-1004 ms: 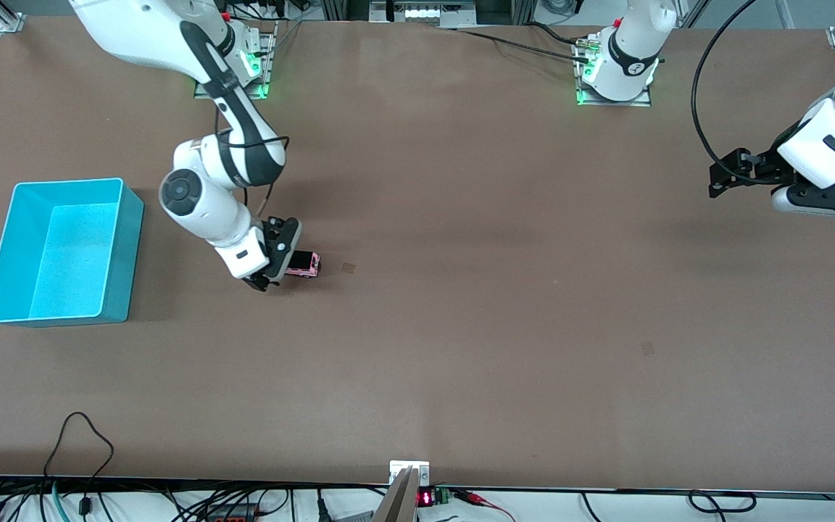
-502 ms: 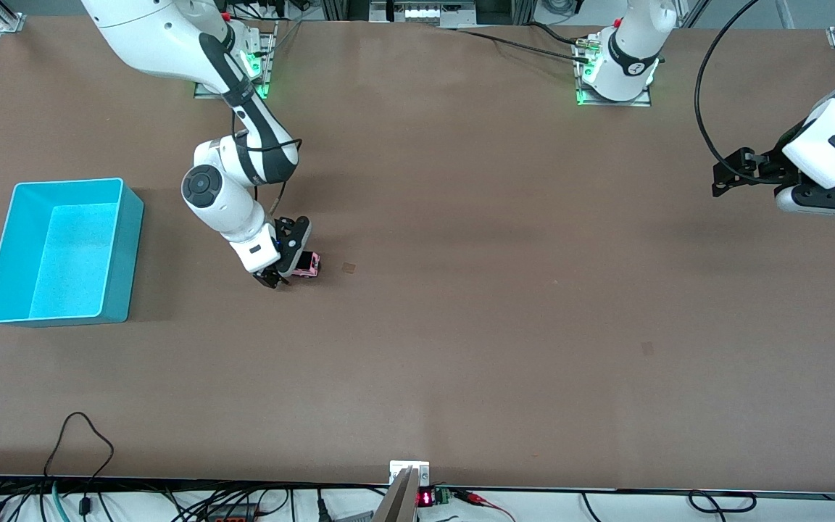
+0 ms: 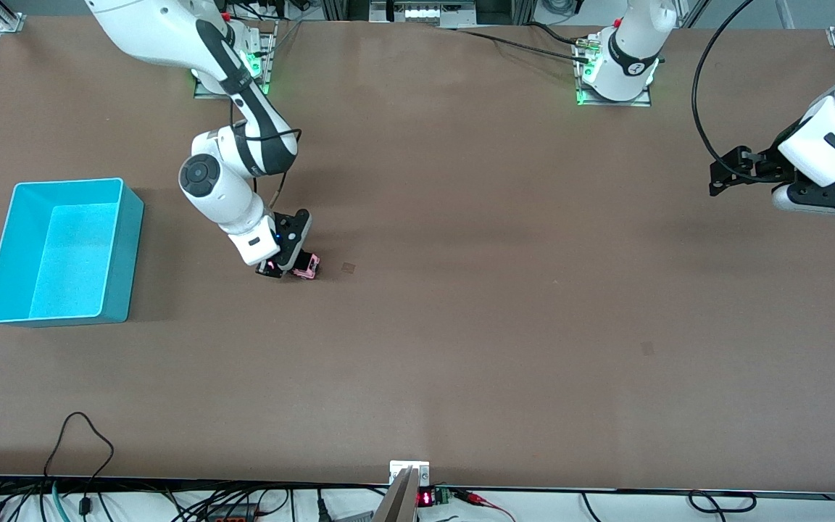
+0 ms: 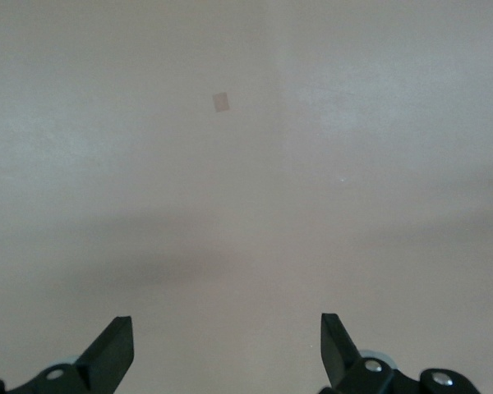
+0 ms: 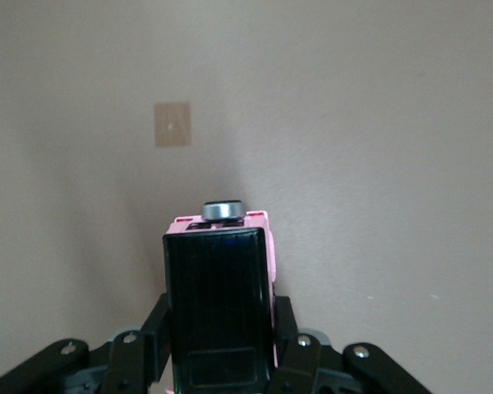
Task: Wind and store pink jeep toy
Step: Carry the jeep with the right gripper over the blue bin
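Note:
The pink jeep toy [image 3: 309, 267] stands on the brown table, between the turquoise bin [image 3: 125, 250] and the table's middle. My right gripper [image 3: 288, 265] is down at it, its fingers closed on the jeep's two sides. In the right wrist view the jeep [image 5: 220, 263] shows its black ribbed roof and a grey wheel at its end, held in my right gripper [image 5: 220, 332]. My left gripper [image 3: 715, 181] waits open and empty above the table at the left arm's end, and its own view shows the gripper [image 4: 226, 332] over bare table.
The turquoise bin is empty and stands at the right arm's end of the table. A small tan patch [image 3: 348, 267] lies on the table beside the jeep. Cables run along the table edge nearest the front camera.
My right gripper has slid farther over the jeep and closed on it. The jeep has stayed in place. The left arm has barely shifted.

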You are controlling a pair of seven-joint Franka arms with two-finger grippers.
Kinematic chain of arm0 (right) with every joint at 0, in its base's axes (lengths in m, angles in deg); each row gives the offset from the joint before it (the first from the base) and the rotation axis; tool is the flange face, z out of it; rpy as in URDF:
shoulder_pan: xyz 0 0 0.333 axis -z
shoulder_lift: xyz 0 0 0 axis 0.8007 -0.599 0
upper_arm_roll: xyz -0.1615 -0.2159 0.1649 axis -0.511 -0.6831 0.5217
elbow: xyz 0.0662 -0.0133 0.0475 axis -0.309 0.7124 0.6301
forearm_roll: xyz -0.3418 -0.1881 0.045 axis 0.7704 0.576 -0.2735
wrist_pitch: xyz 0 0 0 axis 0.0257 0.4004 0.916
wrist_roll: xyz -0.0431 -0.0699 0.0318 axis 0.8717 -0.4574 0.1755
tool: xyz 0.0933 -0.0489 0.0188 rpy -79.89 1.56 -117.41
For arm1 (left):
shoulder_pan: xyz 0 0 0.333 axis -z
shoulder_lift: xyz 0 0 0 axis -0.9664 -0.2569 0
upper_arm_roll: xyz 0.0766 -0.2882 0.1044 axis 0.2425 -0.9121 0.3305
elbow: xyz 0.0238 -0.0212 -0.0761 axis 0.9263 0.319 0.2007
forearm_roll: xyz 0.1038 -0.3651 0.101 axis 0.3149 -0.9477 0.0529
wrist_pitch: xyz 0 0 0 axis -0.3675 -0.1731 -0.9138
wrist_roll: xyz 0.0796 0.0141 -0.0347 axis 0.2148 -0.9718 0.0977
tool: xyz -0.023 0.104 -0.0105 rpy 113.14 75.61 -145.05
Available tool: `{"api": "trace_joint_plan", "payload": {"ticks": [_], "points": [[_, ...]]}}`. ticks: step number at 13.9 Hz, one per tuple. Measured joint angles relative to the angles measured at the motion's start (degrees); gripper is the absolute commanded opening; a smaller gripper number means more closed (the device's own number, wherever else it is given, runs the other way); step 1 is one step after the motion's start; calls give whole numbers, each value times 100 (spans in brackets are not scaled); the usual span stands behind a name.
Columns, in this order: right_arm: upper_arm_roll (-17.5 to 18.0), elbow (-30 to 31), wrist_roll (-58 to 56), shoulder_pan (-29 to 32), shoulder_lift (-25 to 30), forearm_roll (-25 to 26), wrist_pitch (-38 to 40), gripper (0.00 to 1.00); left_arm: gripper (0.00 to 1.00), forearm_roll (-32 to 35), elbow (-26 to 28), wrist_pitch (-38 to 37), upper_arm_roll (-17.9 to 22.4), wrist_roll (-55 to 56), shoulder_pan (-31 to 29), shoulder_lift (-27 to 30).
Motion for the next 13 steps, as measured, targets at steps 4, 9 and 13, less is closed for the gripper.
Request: {"api": "trace_joint_plan", "payload": {"ticks": [4,9,13], "points": [[-56,12,457,90,364,-4,401,0,100,0,-9,5,0,-4,0,0],[-325,18,1115,468,786,-6,884,0,100,0,-42,5,0,-4,-1,0],[-868,24,1549,655,1131,-7,1339,0,100,0,-49,6,-5,-4,21,0]]}}
